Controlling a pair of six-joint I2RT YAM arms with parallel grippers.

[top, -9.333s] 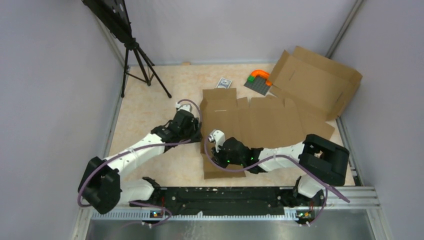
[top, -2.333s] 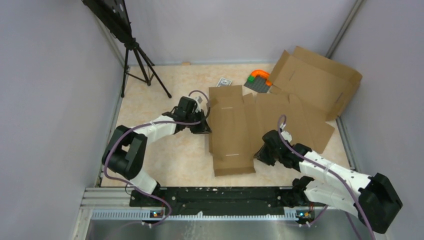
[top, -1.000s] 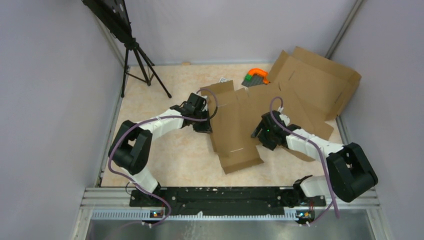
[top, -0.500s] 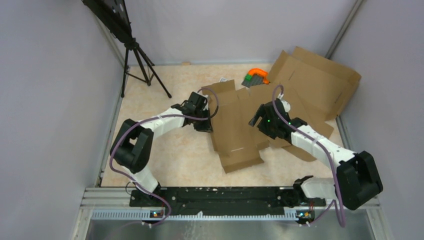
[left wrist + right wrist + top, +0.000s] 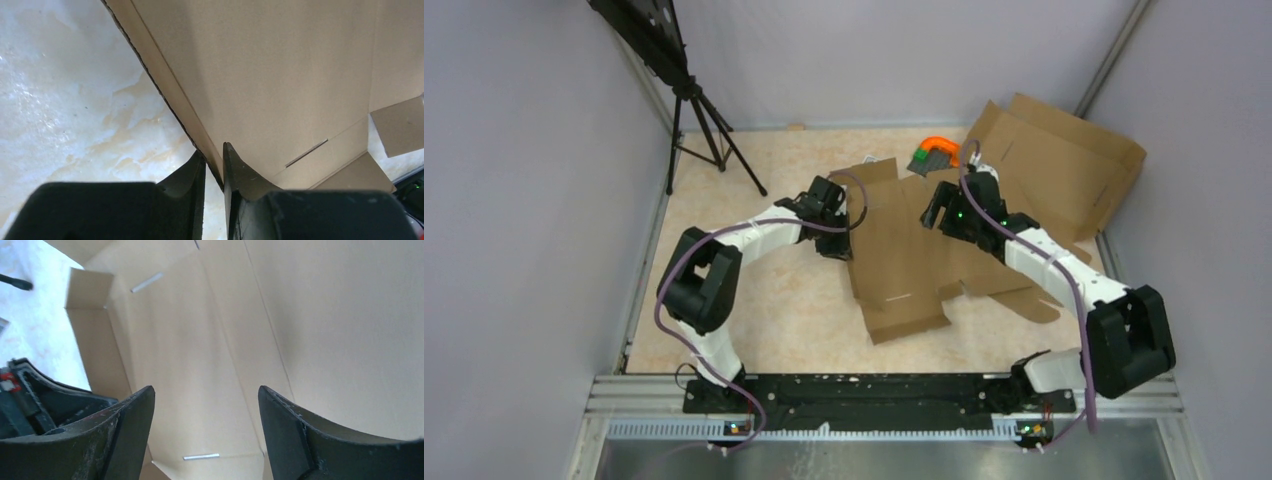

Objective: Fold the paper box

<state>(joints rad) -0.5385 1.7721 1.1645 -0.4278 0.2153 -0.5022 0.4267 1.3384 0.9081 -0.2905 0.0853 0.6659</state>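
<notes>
Moved: the box (image 5: 904,255) lies much where it did half a second ago. Over it, the right gripper (image 5: 936,212) has gone from the middle toward the far end, and its arm now reaches out longer. The left gripper (image 5: 845,245) has barely shifted.
Rail (image 5: 854,390): black, along the near edge of the table (image 5: 754,190), with both arm bases on it.
Box: mid-table, spread open and lying skewed. A slotted end panel is the part nearest the rail. Loose flaps trail off its right side, under the right arm. In the right wrist view the left strip looks creased upward.
Left gripper: at the box's left edge, about halfway along. In the left wrist view its fingers (image 5: 195,180) are drawn close together with the cardboard edge running down between them, pinching it.
Right gripper: over the far half of the box, with its fingers (image 5: 132,425) spread wide and nothing between them but the panel beyond. They do not touch the cardboard.
Toy (image 5: 936,150): an orange arch on a grey plate, just past the box's far end.
Second cardboard (image 5: 1054,160): far right, larger, propped at the corner wall.
Tripod (image 5: 699,125): black, far left, well apart from the box.
</notes>
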